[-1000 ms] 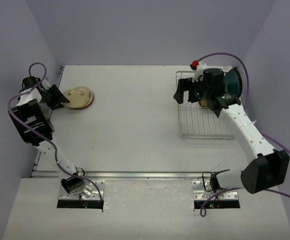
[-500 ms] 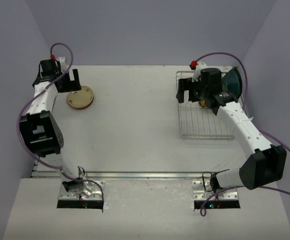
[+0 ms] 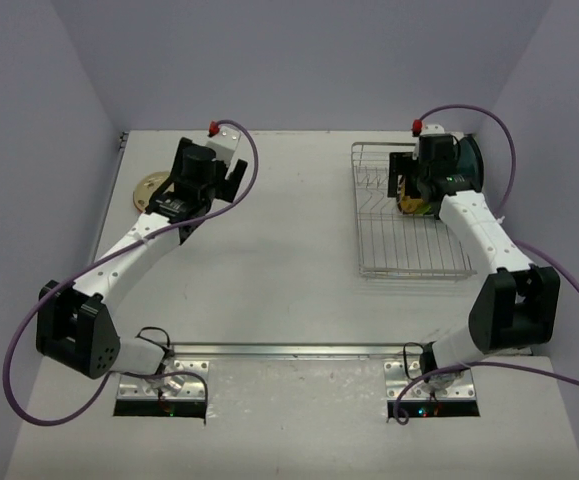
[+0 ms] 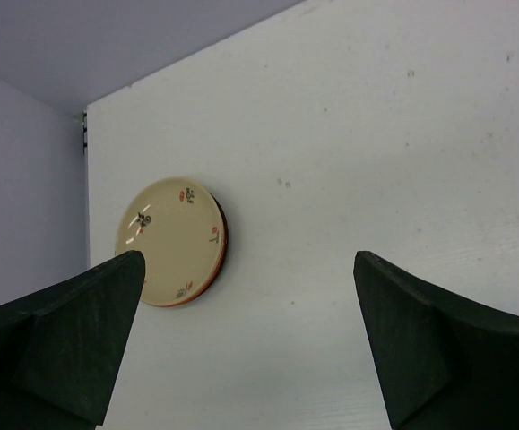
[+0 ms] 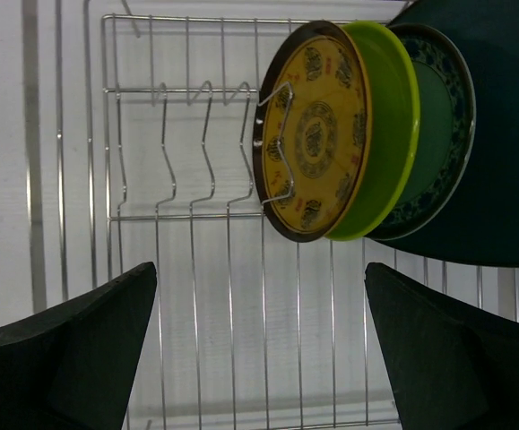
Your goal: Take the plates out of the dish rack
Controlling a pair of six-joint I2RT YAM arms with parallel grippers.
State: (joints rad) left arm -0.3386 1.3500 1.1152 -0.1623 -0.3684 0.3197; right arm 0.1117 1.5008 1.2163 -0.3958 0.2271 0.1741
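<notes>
Far back in the dish rack [image 3: 409, 250], plates [image 5: 317, 130] stand on edge in the tines, so the right hand [image 5: 259, 269] hovers wide open and empty, facing them. The left hand [image 4: 248, 260], open and empty too, hangs near a cream plate [image 4: 171, 240] on the table [image 3: 279, 250].

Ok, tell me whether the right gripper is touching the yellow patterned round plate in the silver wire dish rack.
Apart. In the right wrist view, bare dish rack wires separate the yellow patterned plate from the open right gripper.
</notes>
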